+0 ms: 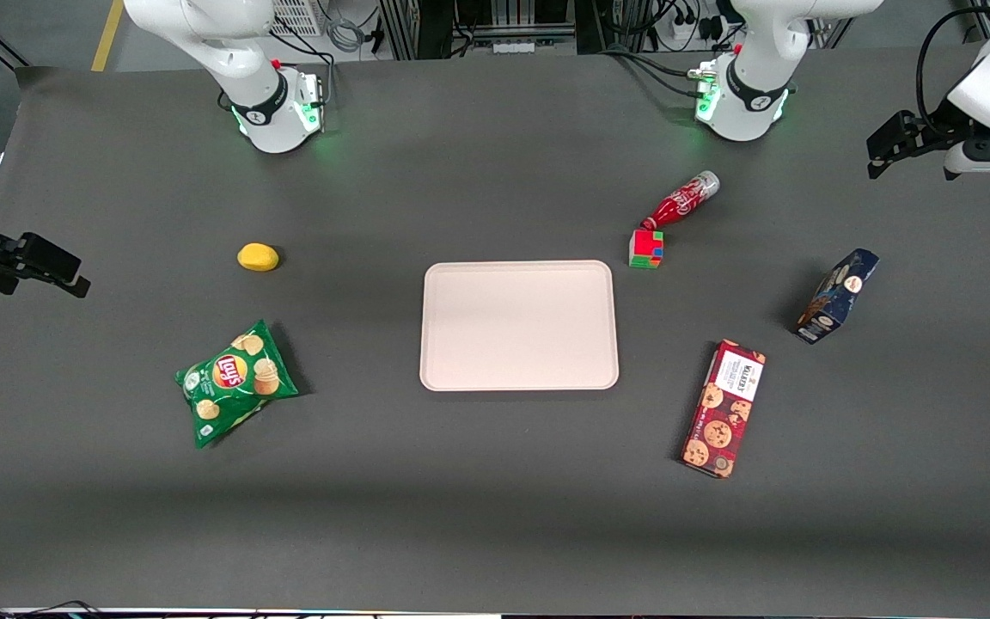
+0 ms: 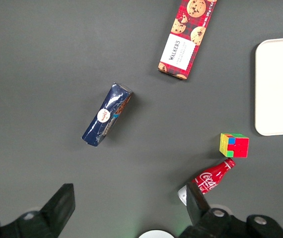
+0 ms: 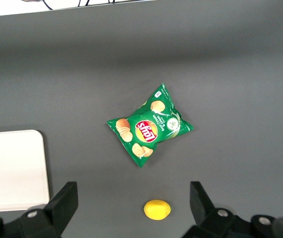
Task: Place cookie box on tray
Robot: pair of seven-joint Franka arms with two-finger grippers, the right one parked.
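Black fingers of the left arm's gripper (image 2: 129,206) stand spread wide with nothing between them, held high above the table (image 1: 495,516) at the working arm's end. Below it, apart from the fingers, the navy cookie box (image 2: 106,114) lies on its narrow side on the dark grey table surface. Near the box, closer to the front camera, a longer red cookie box (image 1: 724,408) lies flat. A red cola bottle (image 1: 681,201) lies on its side with a coloured puzzle cube (image 1: 646,248) just beside its cap end. The pale cream tray (image 1: 519,325) sits mid-table, well apart from the cookie box. Toward the parked arm's end lie a green chip bag (image 1: 235,383) and a lemon (image 1: 258,257).
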